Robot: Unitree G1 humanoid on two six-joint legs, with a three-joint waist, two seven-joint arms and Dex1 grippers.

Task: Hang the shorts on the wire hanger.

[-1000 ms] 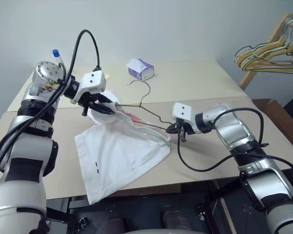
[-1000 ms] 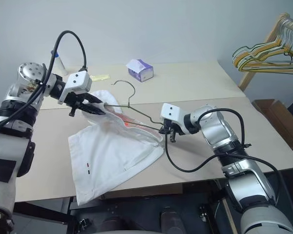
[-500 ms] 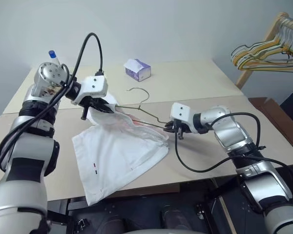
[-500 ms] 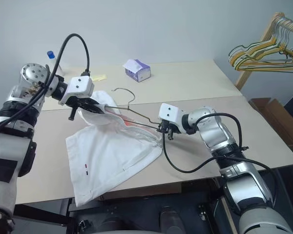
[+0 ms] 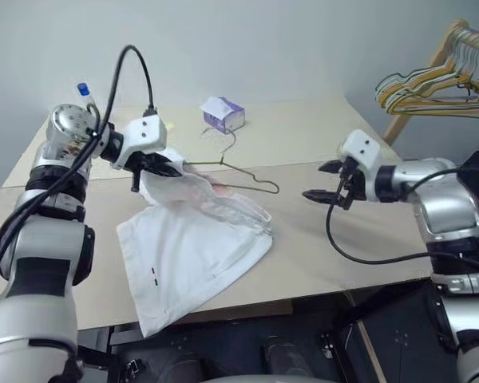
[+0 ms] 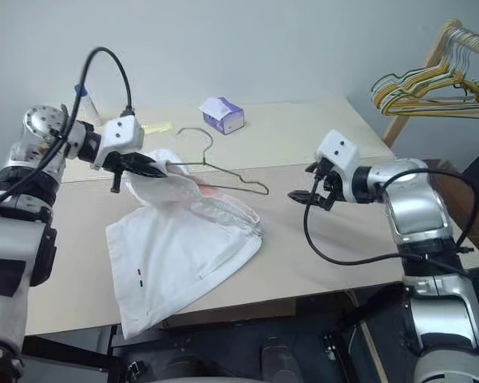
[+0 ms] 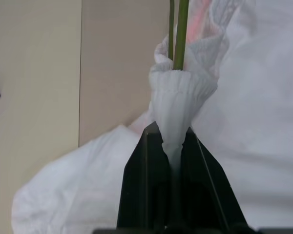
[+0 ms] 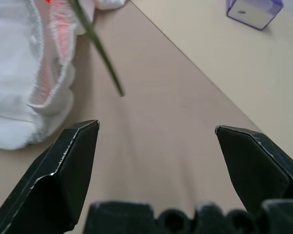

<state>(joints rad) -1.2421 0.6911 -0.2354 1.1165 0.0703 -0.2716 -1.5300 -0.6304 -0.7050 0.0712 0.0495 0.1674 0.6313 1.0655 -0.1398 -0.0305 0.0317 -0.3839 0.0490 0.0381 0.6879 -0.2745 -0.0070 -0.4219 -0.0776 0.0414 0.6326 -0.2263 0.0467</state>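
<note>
On table [image 5: 319,128], left gripper [image 5: 169,167] pinches shorts [image 5: 193,247] waistband with wire hanger [image 5: 238,177]; right gripper [image 5: 329,182] gapes empty, so hanger's unsupported end may slip out.

You are driving two arms of glossy silver-grey segments with black joint bands, and each wrist ends in a white boxy housing dotted with small dark screws. A thick black cable arches off each wrist and loops back along its arm. The left gripper [image 5: 169,168] and right gripper [image 5: 322,182] each carry two black, wedge-shaped fingers.
</note>
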